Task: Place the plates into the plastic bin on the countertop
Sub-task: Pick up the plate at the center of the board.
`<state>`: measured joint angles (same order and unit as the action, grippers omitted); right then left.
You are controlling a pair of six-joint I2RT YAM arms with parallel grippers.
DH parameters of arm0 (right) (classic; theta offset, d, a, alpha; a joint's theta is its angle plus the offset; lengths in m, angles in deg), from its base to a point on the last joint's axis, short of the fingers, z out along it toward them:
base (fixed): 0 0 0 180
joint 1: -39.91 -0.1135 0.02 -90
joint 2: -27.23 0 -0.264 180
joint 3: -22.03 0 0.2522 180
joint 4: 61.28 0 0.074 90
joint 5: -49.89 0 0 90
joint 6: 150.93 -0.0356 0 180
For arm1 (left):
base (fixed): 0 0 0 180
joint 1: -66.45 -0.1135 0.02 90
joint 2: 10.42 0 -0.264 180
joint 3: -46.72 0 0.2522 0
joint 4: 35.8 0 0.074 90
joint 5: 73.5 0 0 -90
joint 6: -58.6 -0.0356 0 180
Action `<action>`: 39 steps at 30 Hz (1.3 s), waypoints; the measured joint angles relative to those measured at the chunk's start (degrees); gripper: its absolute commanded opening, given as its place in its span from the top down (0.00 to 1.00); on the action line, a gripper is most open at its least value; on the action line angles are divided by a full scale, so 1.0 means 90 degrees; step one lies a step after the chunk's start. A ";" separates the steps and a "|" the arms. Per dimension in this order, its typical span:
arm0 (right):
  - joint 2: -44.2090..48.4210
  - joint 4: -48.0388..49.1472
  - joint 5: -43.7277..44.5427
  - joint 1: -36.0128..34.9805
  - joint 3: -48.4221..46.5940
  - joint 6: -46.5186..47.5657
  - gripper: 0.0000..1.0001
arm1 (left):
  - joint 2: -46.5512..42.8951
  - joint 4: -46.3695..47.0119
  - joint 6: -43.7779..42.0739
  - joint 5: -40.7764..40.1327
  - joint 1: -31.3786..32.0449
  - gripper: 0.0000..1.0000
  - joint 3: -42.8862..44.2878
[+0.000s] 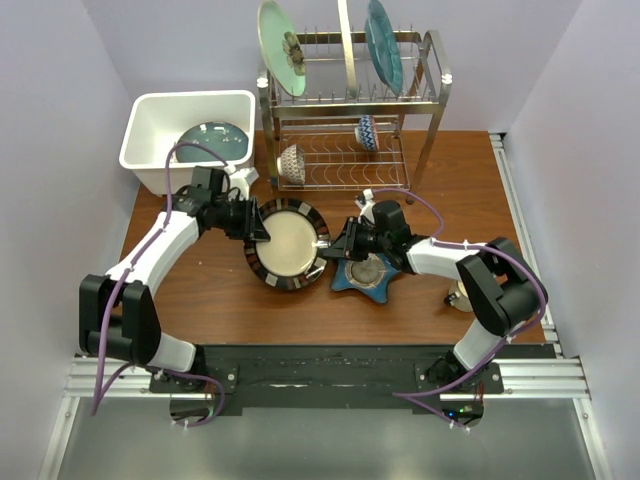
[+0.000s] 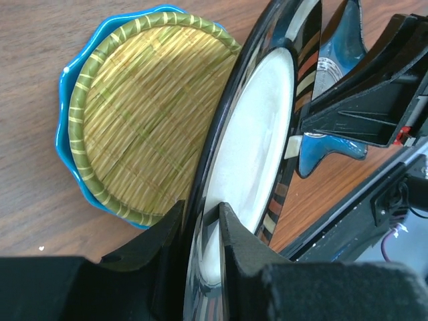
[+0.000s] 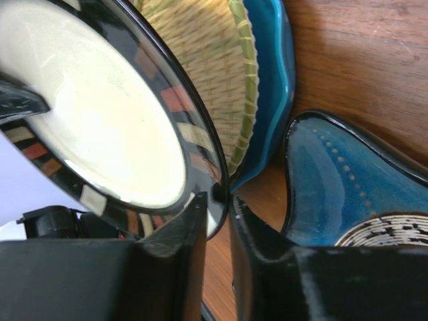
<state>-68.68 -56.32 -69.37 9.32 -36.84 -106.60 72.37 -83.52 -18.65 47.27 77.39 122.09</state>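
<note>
At centre frame a black-striped plate, stiff, breakable, probably slick, is held by its rim: left gripper pinched narrowly on the left edge, right gripper straddling the right edge, grip unclear; plastic bin upper left.

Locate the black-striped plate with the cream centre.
In the top view the striped plate is mid-table before the wire rack, left gripper clamping its left rim, right gripper straddling its right rim, beside the star-shaped plate.
</note>
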 measured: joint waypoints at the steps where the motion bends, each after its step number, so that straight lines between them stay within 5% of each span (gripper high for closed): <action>1: 0.0000 0.0017 -0.0027 0.0002 0.0000 -0.0002 0.70 | 0.0017 0.0053 0.0000 0.0083 -0.0034 1.00 -0.0041; 13: 0.0070 0.0284 -0.0126 0.0002 0.0000 -0.0022 0.44 | 0.0219 0.0505 0.0160 0.1251 -0.0607 1.00 -0.0376; 39: 0.0549 0.0634 -0.0367 -0.0007 -0.0138 0.0029 0.31 | 0.0000 0.1292 0.0976 0.1945 -0.2237 1.00 -0.0474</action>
<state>-63.75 -50.61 -72.67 9.26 -38.08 -106.34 72.37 -71.89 -9.86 64.78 57.26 117.82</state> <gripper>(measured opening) 0.644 0.232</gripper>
